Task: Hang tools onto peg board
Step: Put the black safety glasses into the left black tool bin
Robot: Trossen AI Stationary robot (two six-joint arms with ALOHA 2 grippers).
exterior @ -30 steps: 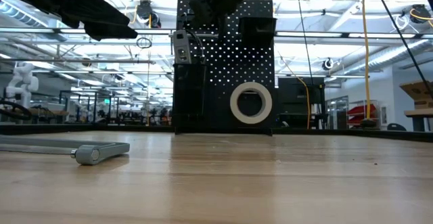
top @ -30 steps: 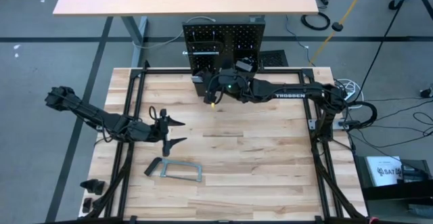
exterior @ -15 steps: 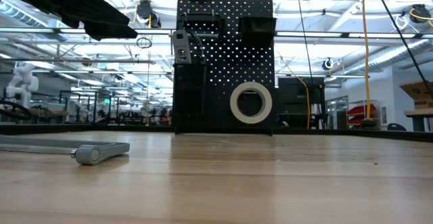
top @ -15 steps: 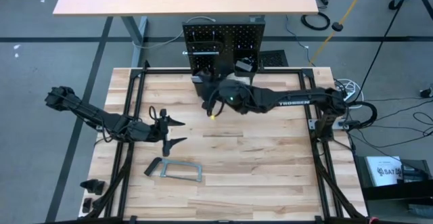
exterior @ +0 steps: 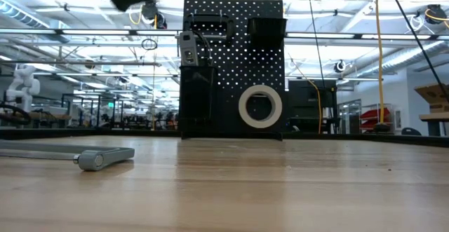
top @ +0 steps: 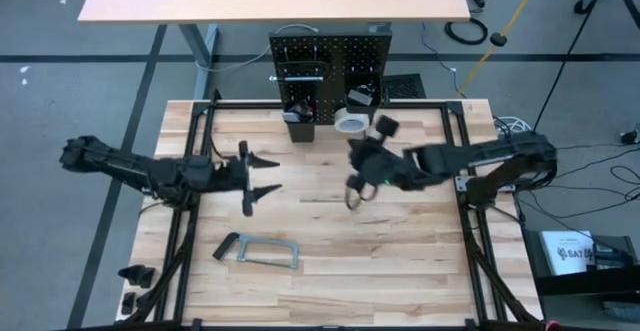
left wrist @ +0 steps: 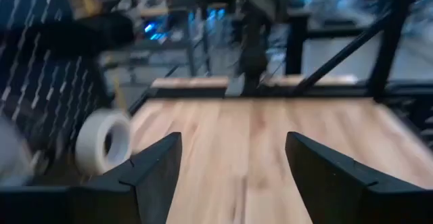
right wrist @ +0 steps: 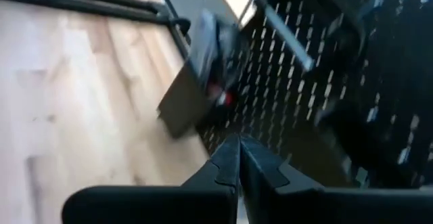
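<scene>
the right gripper point(top: 352, 193) has its fingers pressed together on nothing and now hangs over the middle of the table point(top: 400, 271). a second ago it was up against the peg board point(top: 330, 63); the whole right arm has since swung back and folded toward its own side. judged from that, a placement at the board has just ended and the arm is clearing out.

the left gripper point(top: 256, 178) has its fingers spread wide and empty. it has risen from its earlier spot and sits higher in the low view, well above the wood. its wrist view looks between the two dark fingers point(left wrist: 145, 173) across bare table toward the board.

the white tape roll point(top: 349, 121) now shows at the foot of the board, uncovered by the retreating arm; in the low view it appears against the lower panel point(exterior: 260, 106), but whether it hangs on a hook or leans on the table cannot be told. a black bin point(top: 299, 123) on the board holds a tool with a red part point(right wrist: 218, 97).

the grey bar clamp point(top: 257, 252) lies flat near the front left of the table, unmoved. it is the one tool left off the board, but the left arm is rising away from it.
</scene>
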